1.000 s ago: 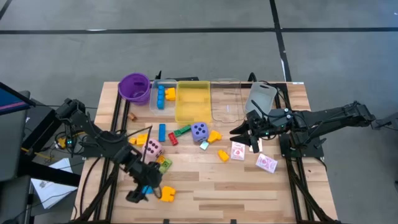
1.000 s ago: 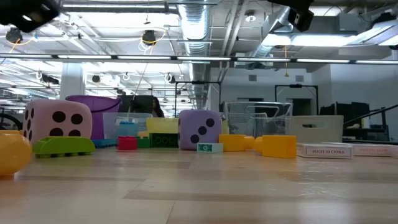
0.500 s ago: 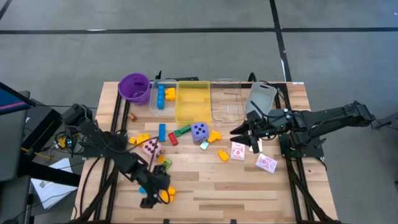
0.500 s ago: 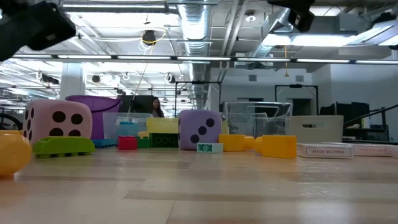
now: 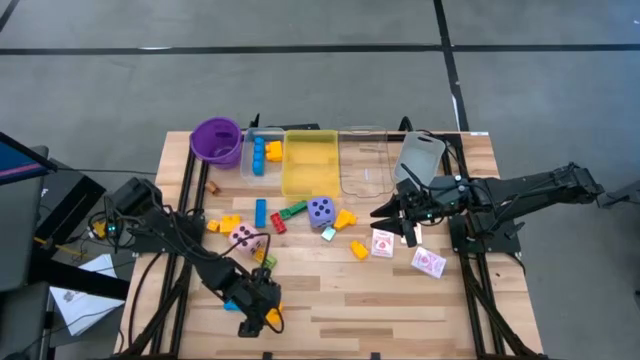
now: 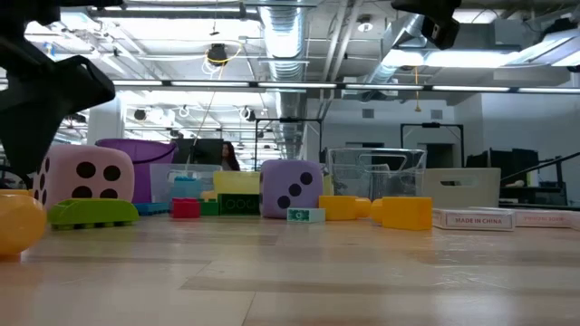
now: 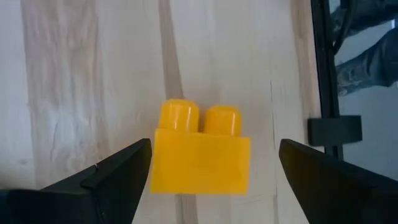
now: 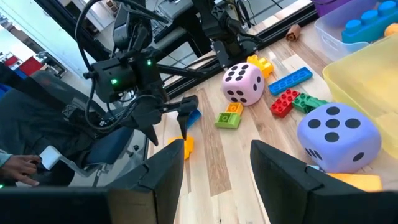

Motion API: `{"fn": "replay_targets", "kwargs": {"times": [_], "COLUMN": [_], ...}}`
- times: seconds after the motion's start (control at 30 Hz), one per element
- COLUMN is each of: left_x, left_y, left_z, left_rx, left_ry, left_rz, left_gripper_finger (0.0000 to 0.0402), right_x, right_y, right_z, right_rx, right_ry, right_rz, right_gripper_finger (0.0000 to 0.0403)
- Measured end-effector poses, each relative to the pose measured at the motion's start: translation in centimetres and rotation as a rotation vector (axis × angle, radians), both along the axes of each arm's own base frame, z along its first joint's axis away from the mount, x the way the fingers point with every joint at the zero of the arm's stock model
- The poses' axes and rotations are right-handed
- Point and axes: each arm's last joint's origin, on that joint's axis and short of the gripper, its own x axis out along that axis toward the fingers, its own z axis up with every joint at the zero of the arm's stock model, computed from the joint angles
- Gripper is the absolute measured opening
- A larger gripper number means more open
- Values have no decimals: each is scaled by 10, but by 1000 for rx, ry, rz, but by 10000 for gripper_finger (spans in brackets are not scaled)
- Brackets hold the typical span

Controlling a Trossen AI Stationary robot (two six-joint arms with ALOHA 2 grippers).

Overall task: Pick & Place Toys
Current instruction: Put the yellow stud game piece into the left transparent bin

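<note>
**Left wrist view: block lined up, jaws wide**

Left gripper [image 7: 208, 165] hangs spread wide over the yellow block [image 7: 200, 151] near the table's [image 5: 400, 300] front edge (studs sideways). Best go straight down, squeezing its flat sides. Right gripper [image 5: 392, 216] waits half-open, empty, by the cards [image 5: 383, 243].

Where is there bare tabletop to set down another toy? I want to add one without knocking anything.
Free: the front strip of the table, between the yellow block under the open left gripper and the front card. Crowded: the middle, around the purple die and pink die, and the back row of trays beside the purple cup.
</note>
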Motion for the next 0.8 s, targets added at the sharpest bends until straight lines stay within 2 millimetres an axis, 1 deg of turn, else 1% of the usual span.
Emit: {"fn": "replay_targets", "kwargs": {"times": [0.27, 0.47, 0.63, 0.8], "left_x": [-2, -6, -6, -5], "left_y": [-3, -8, -8, -10], "left_z": [1, 1, 1, -5], "left_rx": [4, 73, 82, 91], "left_ry": [-16, -64, -72, -62], "left_rz": [-16, -32, -27, -30], "left_gripper_finger": [347, 347, 347, 347], "right_x": [0, -1, 0, -1], "right_y": [0, 0, 0, 0], "right_z": [-1, -1, -1, -3], "right_rx": [-1, -2, -3, -5], "right_ry": [6, 14, 15, 30], "right_rz": [0, -1, -1, -1], "right_gripper_finger": [179, 179, 179, 179]}}
